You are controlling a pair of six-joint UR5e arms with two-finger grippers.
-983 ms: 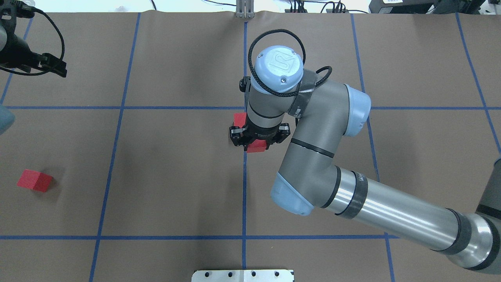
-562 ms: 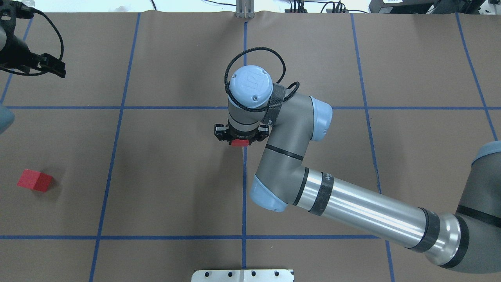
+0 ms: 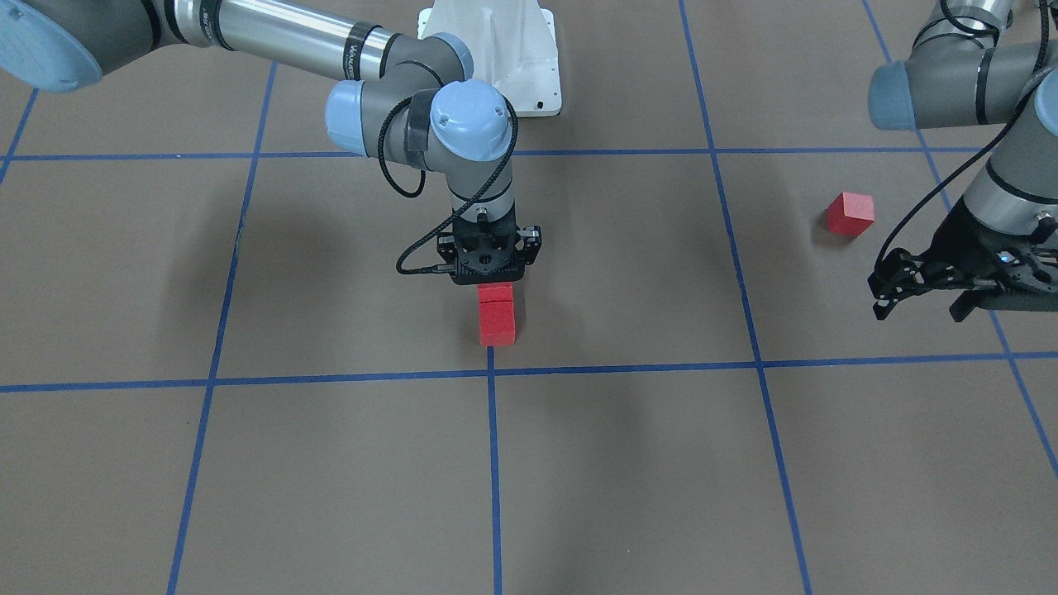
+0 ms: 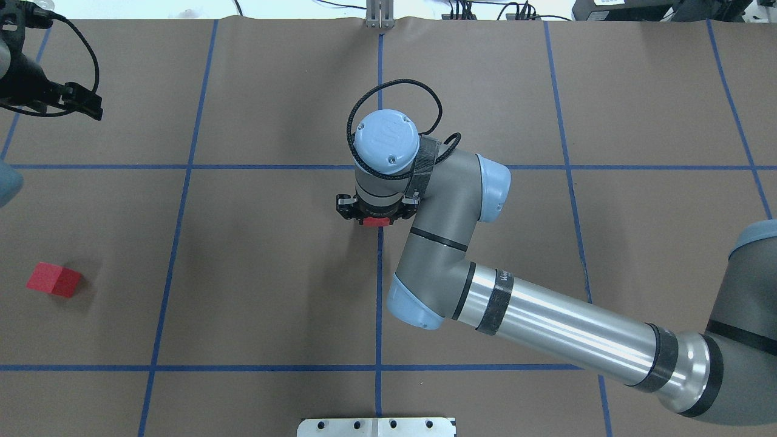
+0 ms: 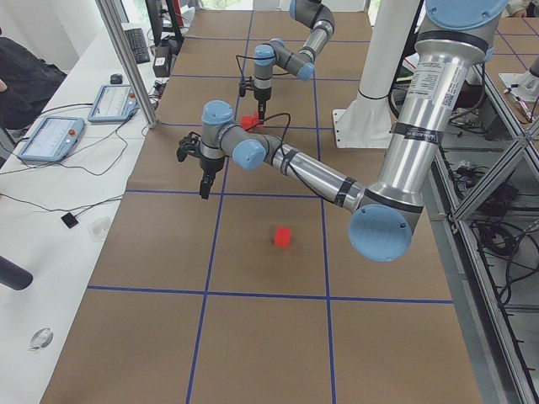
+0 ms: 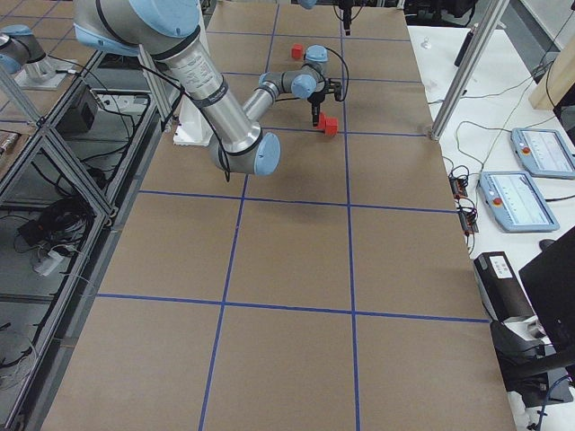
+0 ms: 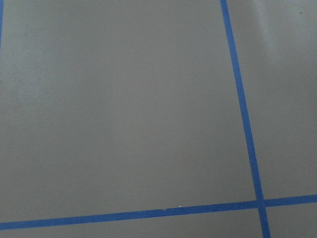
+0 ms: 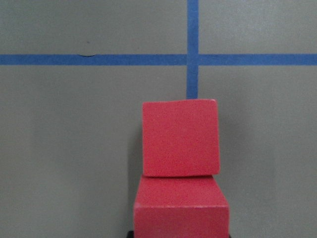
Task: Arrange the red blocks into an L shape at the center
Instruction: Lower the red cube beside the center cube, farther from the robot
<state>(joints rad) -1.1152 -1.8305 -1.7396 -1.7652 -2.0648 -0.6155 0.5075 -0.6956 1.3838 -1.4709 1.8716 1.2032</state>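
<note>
Two red blocks are in a line, close together, just on the robot's side of the center tape crossing point(image 3: 491, 373). The far block point(image 8: 180, 138) is nearest the crossing point(image 8: 192, 59). My right gripper point(image 3: 489, 277) stands upright over the near block point(image 8: 181, 208) and is shut on it and holds it just above the paper. In the overhead view only a sliver of that block point(image 4: 375, 221) shows under the right wrist. The third red block point(image 4: 53, 280) lies alone at the left, but at the right in the front-facing view point(image 3: 850, 213). My left gripper point(image 3: 922, 307) hovers open and empty beside it.
Brown paper with a blue tape grid covers the table point(image 4: 273, 273). The white robot base point(image 3: 504, 58) is at the robot's edge. The left wrist view shows only paper and a tape crossing point(image 7: 260, 202). A metal post point(image 4: 379, 15) stands at the far edge.
My right gripper has moved left and down with its red block, bringing it close to the table beside the other block. The left arm and the third block have not moved.
</note>
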